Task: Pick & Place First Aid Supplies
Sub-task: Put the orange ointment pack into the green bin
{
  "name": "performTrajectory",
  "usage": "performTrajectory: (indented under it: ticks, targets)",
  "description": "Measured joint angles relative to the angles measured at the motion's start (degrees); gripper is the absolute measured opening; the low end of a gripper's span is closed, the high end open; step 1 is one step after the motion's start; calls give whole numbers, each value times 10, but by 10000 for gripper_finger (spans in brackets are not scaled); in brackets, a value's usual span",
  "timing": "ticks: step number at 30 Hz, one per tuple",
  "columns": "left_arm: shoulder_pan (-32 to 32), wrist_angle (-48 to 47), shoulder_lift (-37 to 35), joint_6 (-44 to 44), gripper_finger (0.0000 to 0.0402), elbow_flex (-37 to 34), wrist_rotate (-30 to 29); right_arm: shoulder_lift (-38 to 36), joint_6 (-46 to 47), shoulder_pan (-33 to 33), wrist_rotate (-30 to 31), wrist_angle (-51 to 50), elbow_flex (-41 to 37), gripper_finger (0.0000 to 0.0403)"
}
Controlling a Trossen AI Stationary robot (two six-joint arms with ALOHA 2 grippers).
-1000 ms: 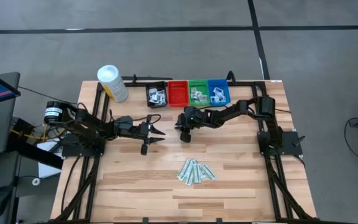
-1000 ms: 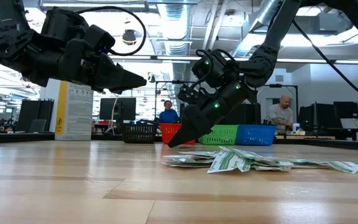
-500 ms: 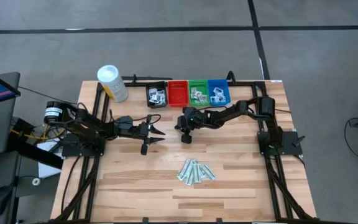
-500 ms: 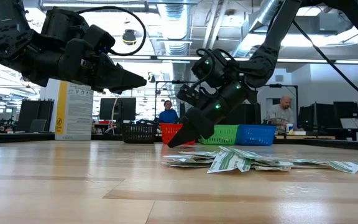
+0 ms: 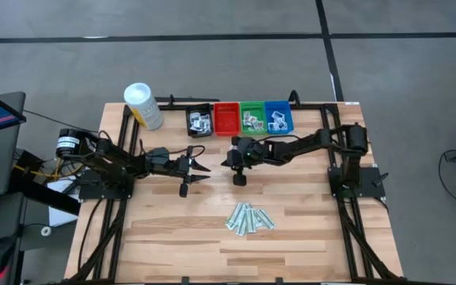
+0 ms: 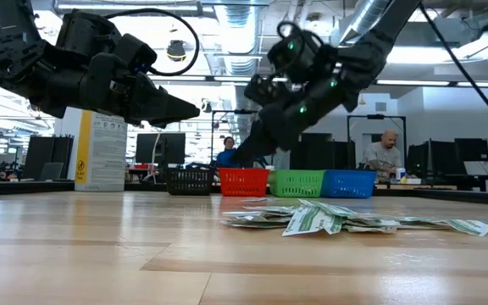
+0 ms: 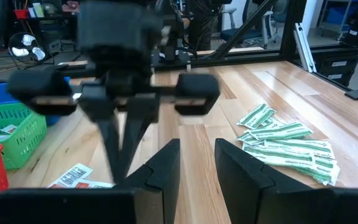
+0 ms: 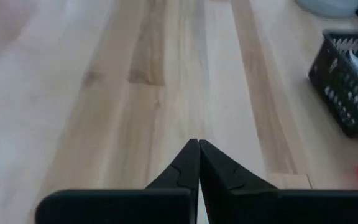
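Note:
A pile of pale-green wrapped strips [image 5: 250,218] lies flat on the wooden table, near the middle toward the front edge; it shows too in the low view [image 6: 329,219]. White packets with red print [image 7: 73,177] lie flat on the table below my right gripper. My right gripper [image 5: 226,163] hangs above the table's middle, its fingers shut [image 8: 197,145] with nothing visible between them. My left gripper [image 5: 203,170] waits to its left, pointing toward it, open [image 7: 197,155] and empty.
Along the far edge stand a black bin [image 5: 199,121], a red bin [image 5: 226,119], a green bin [image 5: 252,119] and a blue bin [image 5: 279,118], some with packets inside. A white canister [image 5: 142,105] stands at the far left corner. People sit in the room beyond.
My right gripper has risen from just above the table surface to well clear of it, and its arm has drawn back toward the table's right edge. The green strips have not moved.

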Motion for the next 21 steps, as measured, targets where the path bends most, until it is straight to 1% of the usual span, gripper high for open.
performTrajectory:
  ticks: [3, 8, 11, 13, 16, 19, 21]
  targets:
    - [0, 0, 0, 0, 102, 0, 0, -20, 0, 11, 15, -8, 1, 1]
    - [0, 0, 0, 0, 102, 0, 0, -27, 6, 17, 98, -56, 1, 7]
    - [0, 0, 0, 0, 102, 0, 0, -22, 26, 10, 119, -80, 2, 18]
    - [0, 0, 0, 0, 102, 0, 0, -21, 44, 1, 119, -108, 1, 32]
    - [0, 0, 0, 0, 102, 0, 0, -21, 85, -11, 119, -121, 2, 63]
    - [0, 0, 0, 0, 102, 0, 0, -21, 127, -22, 120, -124, 2, 102]
    - [0, 0, 0, 0, 102, 0, 0, -21, 131, -28, 121, -122, 2, 132]
